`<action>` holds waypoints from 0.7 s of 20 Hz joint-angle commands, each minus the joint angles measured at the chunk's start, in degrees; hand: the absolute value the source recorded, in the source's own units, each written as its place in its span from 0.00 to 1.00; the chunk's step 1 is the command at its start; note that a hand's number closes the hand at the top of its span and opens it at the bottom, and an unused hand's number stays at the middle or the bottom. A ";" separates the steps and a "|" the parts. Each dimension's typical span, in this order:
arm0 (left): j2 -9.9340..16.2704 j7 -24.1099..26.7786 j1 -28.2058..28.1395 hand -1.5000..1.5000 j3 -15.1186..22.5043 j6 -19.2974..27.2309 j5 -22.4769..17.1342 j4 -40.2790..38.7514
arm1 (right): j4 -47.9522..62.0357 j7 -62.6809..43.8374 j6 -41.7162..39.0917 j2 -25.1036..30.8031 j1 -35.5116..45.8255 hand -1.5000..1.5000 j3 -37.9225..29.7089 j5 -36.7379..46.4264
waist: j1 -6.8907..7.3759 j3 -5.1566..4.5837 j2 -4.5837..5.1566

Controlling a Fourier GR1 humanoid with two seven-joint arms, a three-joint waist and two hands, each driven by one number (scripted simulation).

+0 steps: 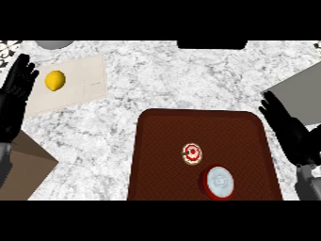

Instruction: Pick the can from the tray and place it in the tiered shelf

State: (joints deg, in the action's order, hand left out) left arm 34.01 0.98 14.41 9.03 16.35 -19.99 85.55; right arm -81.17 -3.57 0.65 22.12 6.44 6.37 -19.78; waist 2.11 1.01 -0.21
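A dark red-brown tray lies on the marble counter at the lower middle. On it stands a red can with a pale silver top, near the tray's front edge. A small round red-and-white object lies on the tray just up and left of the can. My right hand is open with fingers up, just off the tray's right edge and apart from the can. My left hand is open at the far left edge, fingers up, resting. The grey tiered shelf shows at the right edge.
A yellow lemon lies on a beige cutting board at the upper left. A brown box sits at the lower left under my left forearm. A grey round object and a dark shape sit at the far edge.
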 commanded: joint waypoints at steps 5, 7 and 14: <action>-5.07 -1.47 -2.32 0.50 7.26 1.29 5.72 1.27 | -11.37 -4.44 6.05 -0.34 2.74 0.00 -0.37 2.95 | -3.50 -1.12 -0.01; -2.30 -2.79 -3.83 0.50 5.58 -0.23 3.24 2.67 | -8.82 -1.20 8.16 -17.32 1.20 0.00 -7.54 -16.63 | -6.15 1.33 0.11; -4.15 -3.76 -6.45 0.50 8.81 1.13 3.02 4.31 | -5.45 7.38 28.98 -4.30 -7.82 0.00 -5.99 17.51 | -5.92 -1.17 0.43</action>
State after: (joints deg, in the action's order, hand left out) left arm 37.95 -3.46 10.15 15.13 15.72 -14.65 92.67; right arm -86.45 -1.40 19.62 21.27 2.42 1.38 -8.29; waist -3.22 1.74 -0.90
